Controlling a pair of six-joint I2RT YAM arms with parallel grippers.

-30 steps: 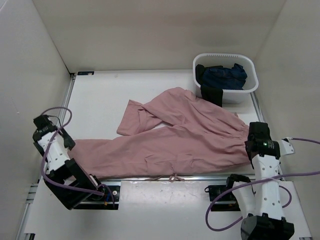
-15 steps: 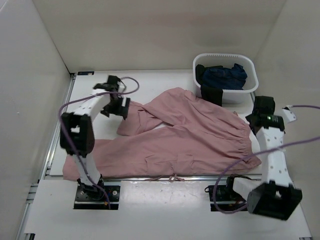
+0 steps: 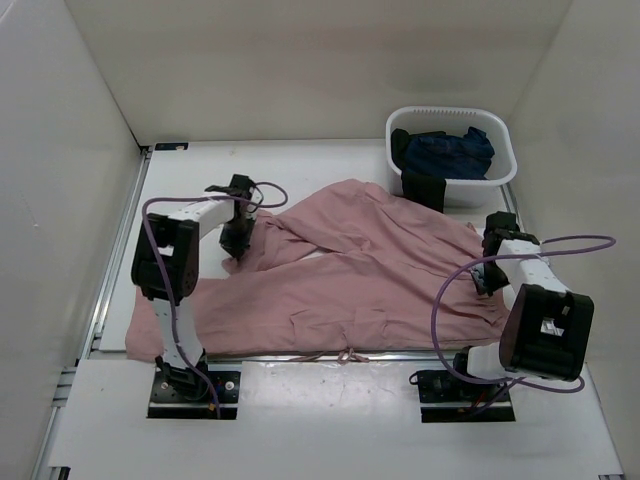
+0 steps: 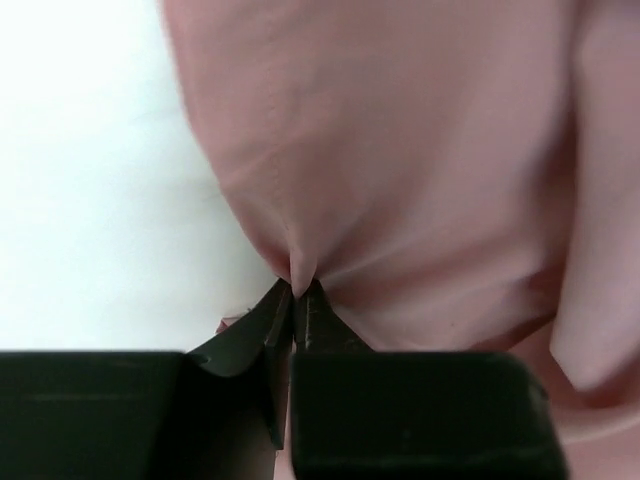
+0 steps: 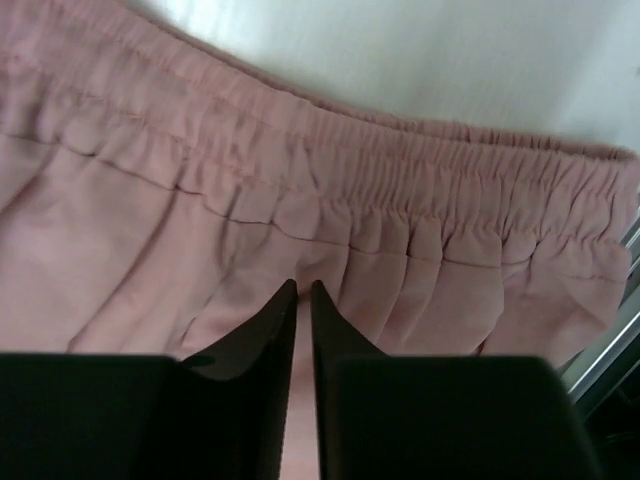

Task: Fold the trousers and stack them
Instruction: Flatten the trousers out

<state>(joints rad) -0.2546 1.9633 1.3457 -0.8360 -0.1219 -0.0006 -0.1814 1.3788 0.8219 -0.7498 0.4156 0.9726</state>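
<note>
The dusty-pink trousers (image 3: 380, 280) lie spread over the white table, waist at the right, one leg running to the near left and the other angled up toward the back. My left gripper (image 3: 237, 240) sits at the end of that upper leg. In the left wrist view it (image 4: 297, 292) is shut, pinching a small peak of the trousers (image 4: 400, 150) near the cloth's edge. My right gripper (image 3: 490, 272) rests on the waist. Its jaws (image 5: 303, 288) stand nearly together on the fabric just below the gathered waistband (image 5: 400, 180).
A white basket (image 3: 505, 150) at the back right holds a dark navy garment (image 3: 450, 150), and a black cloth (image 3: 425, 187) hangs over its front rim. The pink drawstring (image 3: 348, 355) dangles over the metal rail (image 3: 300, 357) at the table's near edge. Tall white walls enclose the table.
The left arm swung from the table's left side to the upper leg's end; the right shifted a little and came down at the waist. Both grippers went from open to shut on the fabric.
</note>
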